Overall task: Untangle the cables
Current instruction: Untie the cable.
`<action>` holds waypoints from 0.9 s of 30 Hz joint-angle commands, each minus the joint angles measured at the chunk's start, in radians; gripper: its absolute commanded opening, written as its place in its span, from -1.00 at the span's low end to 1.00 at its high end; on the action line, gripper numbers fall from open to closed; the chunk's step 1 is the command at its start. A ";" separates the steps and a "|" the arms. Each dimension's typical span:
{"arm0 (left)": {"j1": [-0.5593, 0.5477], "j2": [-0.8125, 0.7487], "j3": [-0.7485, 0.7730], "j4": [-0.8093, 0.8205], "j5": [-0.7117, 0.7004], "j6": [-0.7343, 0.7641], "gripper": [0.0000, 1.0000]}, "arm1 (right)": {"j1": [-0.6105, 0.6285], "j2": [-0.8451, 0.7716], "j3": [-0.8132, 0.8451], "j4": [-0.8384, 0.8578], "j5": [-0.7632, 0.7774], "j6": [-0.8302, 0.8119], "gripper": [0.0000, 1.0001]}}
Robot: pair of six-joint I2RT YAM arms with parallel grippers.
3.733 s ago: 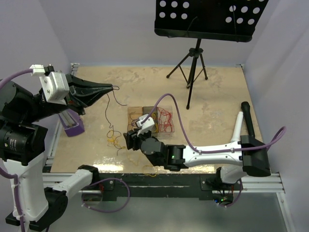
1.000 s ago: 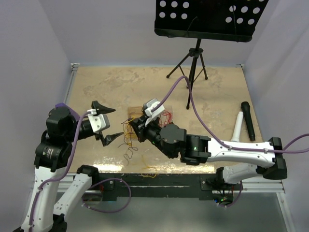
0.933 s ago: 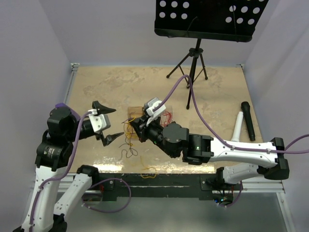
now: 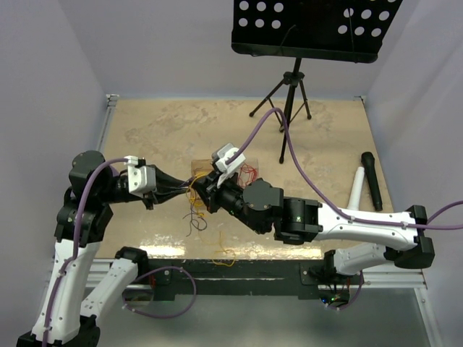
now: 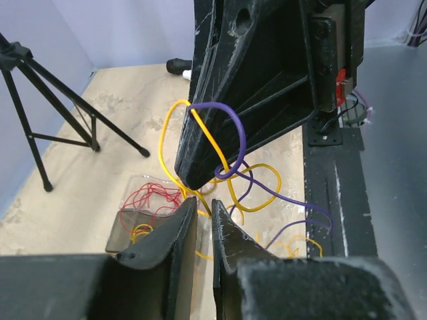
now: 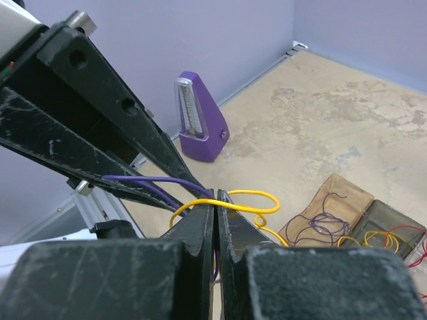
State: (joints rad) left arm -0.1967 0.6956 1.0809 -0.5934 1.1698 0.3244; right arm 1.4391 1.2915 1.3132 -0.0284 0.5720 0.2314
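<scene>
The cables [image 5: 243, 137] are pinched mid-table by the right gripper [image 6: 215, 195], tips pressed together; the left gripper [image 5: 205, 210] is almost closed, grip not tellable; open tabletop [image 4: 166, 130] is seen beyond

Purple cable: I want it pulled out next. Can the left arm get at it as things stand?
Probably yes. The purple cable loops over the shut right tool just ahead of the left tool, with nothing solid between them. Only the yellow cable crosses there and might be caught too.
</scene>
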 commanded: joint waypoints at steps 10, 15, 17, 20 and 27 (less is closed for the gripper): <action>0.005 -0.050 -0.041 -0.042 -0.097 0.085 -1.00 | 0.001 -0.067 0.087 -0.065 0.032 -0.030 -1.00; 0.005 -0.064 -0.085 -0.068 -0.189 0.143 -1.00 | 0.001 -0.098 0.115 -0.136 0.078 -0.035 -1.00; 0.005 -0.064 -0.127 -0.078 -0.258 0.185 -1.00 | 0.001 -0.121 0.141 -0.168 0.098 -0.040 -1.00; 0.005 -0.064 -0.206 -0.068 -0.386 0.229 -1.00 | 0.000 -0.156 0.198 -0.218 0.117 -0.052 -1.00; 0.005 -0.114 -0.368 -0.022 -0.519 0.343 -1.00 | 0.000 -0.169 0.365 -0.407 0.183 -0.044 -1.00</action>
State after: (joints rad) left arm -0.1967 0.6117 0.7635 -0.6529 0.7574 0.5743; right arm 1.4391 1.1461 1.5856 -0.3367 0.7006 0.2001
